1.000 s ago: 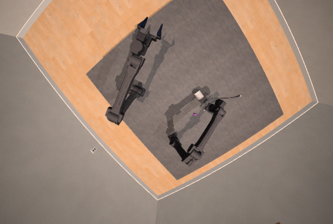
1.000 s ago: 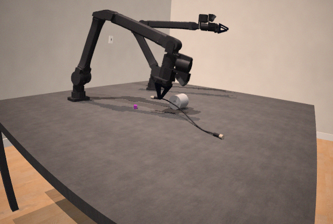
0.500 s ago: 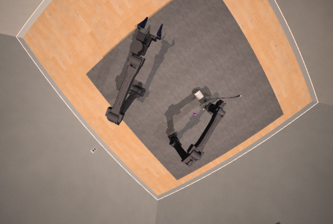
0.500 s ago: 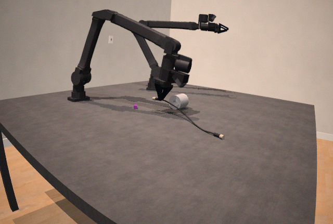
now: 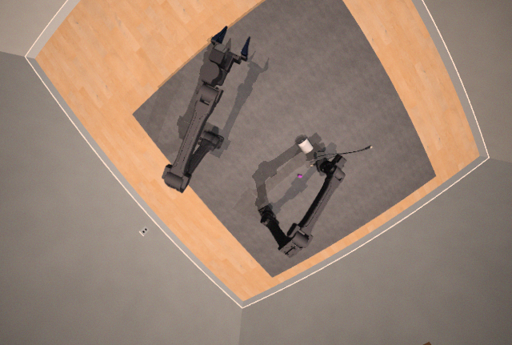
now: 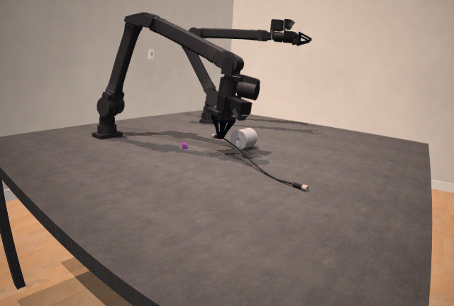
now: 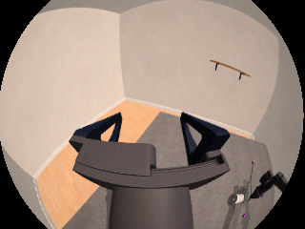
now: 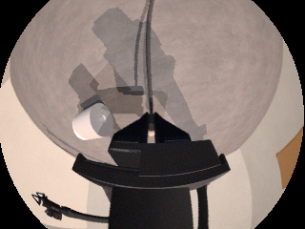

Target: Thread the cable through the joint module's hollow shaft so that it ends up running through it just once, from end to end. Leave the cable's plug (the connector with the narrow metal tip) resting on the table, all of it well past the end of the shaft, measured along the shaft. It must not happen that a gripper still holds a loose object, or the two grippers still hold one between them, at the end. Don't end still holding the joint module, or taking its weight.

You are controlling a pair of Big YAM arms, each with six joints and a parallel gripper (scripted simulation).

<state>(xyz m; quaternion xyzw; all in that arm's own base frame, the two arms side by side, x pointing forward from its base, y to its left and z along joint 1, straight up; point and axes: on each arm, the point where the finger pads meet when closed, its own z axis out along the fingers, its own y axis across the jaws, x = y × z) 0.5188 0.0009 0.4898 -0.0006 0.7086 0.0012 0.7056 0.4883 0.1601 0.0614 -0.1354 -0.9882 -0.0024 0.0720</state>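
Note:
The white joint module [image 6: 245,138] lies on its side on the dark table top; it also shows in the overhead view [image 5: 305,144] and the right wrist view [image 8: 91,121]. The black cable [image 6: 260,168] lies outside the module and runs across the table to a free end with a pale tip [image 6: 304,187]. My right gripper [image 6: 221,133] points down just beside the module and is shut on the cable near its other end, whose pale end piece [image 8: 152,130] sits between the fingers. My left gripper [image 6: 301,38] is open and empty, high in the air far from both.
A small purple cube [image 6: 184,145] lies on the table left of the right gripper. The left arm's base [image 6: 208,115] stands behind the module. The table's edges are far from the module.

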